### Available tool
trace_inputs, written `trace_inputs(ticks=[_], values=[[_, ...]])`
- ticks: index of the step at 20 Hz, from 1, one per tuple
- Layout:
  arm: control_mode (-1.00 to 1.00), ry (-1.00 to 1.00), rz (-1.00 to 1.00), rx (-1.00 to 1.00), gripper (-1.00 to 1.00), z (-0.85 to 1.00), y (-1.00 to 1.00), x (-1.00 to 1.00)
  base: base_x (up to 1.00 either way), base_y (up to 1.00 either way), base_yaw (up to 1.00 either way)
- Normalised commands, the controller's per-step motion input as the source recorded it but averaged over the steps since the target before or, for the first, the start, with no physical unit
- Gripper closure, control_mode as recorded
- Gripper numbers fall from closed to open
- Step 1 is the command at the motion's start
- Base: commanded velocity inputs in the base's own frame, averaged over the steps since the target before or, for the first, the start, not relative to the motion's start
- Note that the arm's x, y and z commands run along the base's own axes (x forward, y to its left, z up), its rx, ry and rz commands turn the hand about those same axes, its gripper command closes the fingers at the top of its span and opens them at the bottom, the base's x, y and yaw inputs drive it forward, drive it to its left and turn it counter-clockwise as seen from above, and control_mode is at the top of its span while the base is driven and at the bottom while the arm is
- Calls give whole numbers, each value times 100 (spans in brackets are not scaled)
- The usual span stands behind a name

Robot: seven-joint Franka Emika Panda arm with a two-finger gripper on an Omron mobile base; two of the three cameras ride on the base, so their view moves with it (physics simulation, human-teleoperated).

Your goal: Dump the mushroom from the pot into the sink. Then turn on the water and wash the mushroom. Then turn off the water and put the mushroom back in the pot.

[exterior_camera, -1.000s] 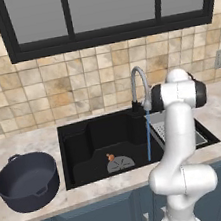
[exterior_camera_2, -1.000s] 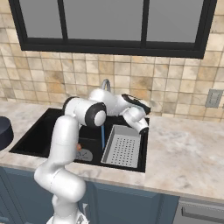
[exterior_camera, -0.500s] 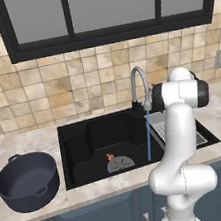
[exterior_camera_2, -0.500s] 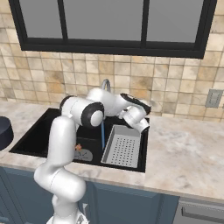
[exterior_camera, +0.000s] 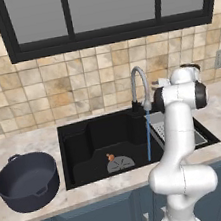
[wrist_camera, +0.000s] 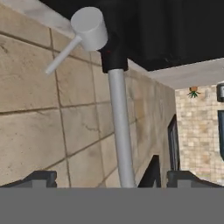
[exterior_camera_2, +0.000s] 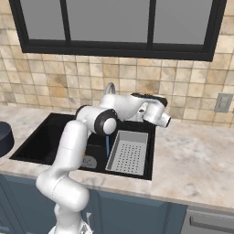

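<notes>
Water is running: a thin blue stream falls from the spout of the curved grey faucet into the sink, so the task looks to be in its washing step, with the dumping already done. The mushroom lies on the sink floor just beside the round drain, on the side away from the faucet's stream, and the stream lands near it but apparently not on it. The pot stands upright on the bench, well apart from the faucet and beyond the far side of the sink, with nothing visible inside it. The end effector is up behind the sink near the faucet's base, over the strainer tray. From the hand camera the faucet's pipe runs between the two dark fingertips, which stand wide apart with nothing held, and the faucet's handle with its thin lever lies farther along the pipe. The next move probably calls for bringing the fingers against that lever and pushing it to shut the water off, a small target needing a careful line of approach; only then should the arm reach down by the drain for the tiny mushroom.
</notes>
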Motion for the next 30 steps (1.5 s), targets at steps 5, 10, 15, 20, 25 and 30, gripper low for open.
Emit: trace_inputs(ticks=[5,10,15,20,25,30], values=[[-100,2,26,-32,-100,-25,0,-3,0,0,0],[-100,1,20,-42,-100,-54,0,-20,0,0,0],[-100,1,13,-38,-100,-55,11,-27,0,0,0],[-100,2,0,-9,-100,-17,32,-25,0,0,0],[-100,1,-3,0,-100,0,19,-8,0,0,0],[-100,0,-4,0,-100,-7,1,0,0,0,0]])
